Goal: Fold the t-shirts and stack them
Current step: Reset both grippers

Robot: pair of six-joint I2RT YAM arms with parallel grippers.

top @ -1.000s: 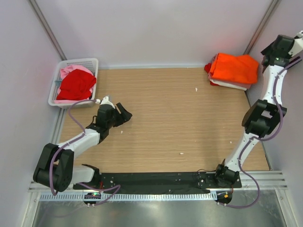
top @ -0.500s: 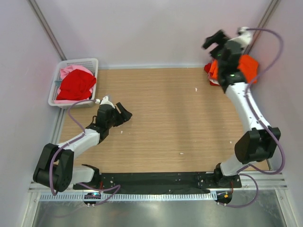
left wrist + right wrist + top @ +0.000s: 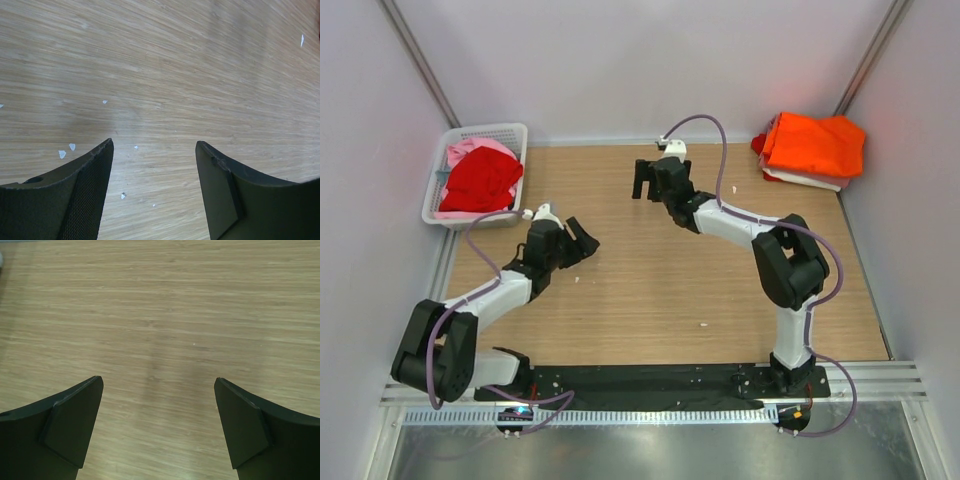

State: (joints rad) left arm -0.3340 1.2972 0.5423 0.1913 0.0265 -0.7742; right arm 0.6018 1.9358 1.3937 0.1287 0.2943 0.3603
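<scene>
A folded bright orange t-shirt (image 3: pixel 816 145) tops a stack at the back right corner, with white and red cloth under it. A crumpled red t-shirt (image 3: pixel 480 180) lies over a pink one (image 3: pixel 470 150) in the white mesh basket (image 3: pixel 510 131) at the back left. My left gripper (image 3: pixel 582 240) is open and empty, low over the wood at the left; its wrist view (image 3: pixel 155 150) shows bare wood between the fingers. My right gripper (image 3: pixel 642 184) is open and empty over the table's back middle; its wrist view (image 3: pixel 159 382) shows only wood.
Small white specks (image 3: pixel 66 151) lie on the wooden table (image 3: pixel 660 290) near the left gripper. White walls close in the back and sides. A black rail (image 3: pixel 650 380) runs along the near edge.
My right arm has swung from the far right corner, past the orange stack, leftward to the back middle of the table. The left arm has not moved.
</scene>
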